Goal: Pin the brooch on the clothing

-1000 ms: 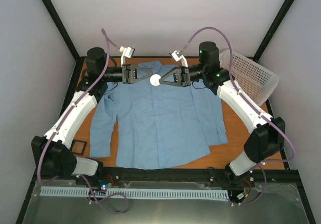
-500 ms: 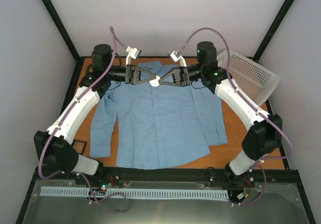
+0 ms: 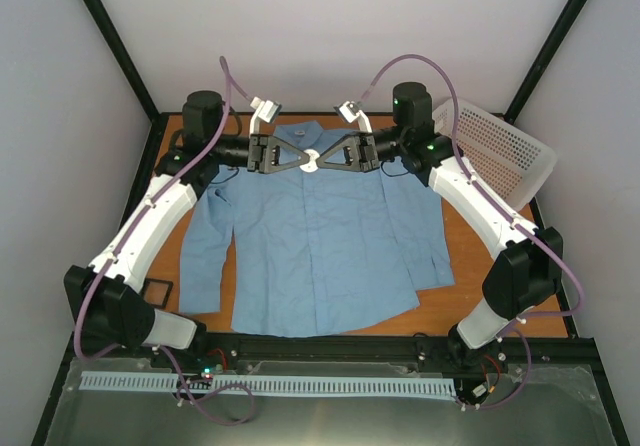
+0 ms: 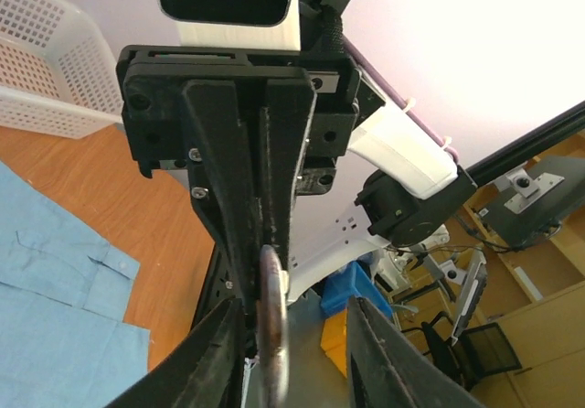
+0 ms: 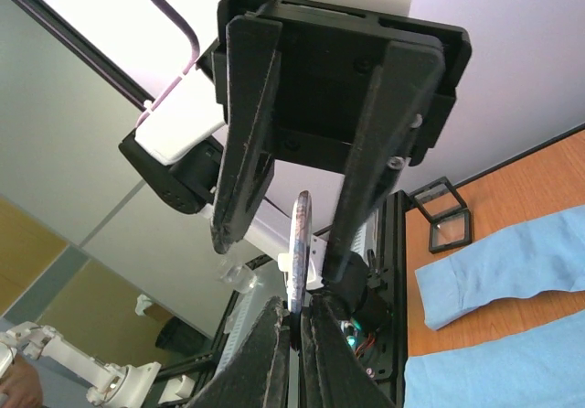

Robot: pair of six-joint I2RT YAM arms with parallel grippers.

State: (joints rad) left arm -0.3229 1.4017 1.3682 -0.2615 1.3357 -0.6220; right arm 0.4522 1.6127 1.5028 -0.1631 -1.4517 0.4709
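The brooch (image 3: 311, 160) is a small whitish disc held in the air above the collar of the light blue shirt (image 3: 320, 246), which lies flat on the table. My right gripper (image 3: 319, 160) is shut on it; in the right wrist view my fingertips (image 5: 277, 348) pinch its lower edge (image 5: 300, 239). My left gripper (image 3: 303, 159) faces the right one tip to tip and is open. In the left wrist view the disc (image 4: 271, 321) stands edge-on between my spread fingers (image 4: 215, 353), close to the left one.
A white perforated basket (image 3: 500, 151) leans at the back right. A small black square tray (image 3: 155, 289) sits on the table by the shirt's left sleeve and also shows in the right wrist view (image 5: 441, 216). Black frame posts stand at the corners.
My left gripper has moved right toward the brooch and its open fingers now straddle the disc. My right gripper has kept hold of the brooch and barely shifted.
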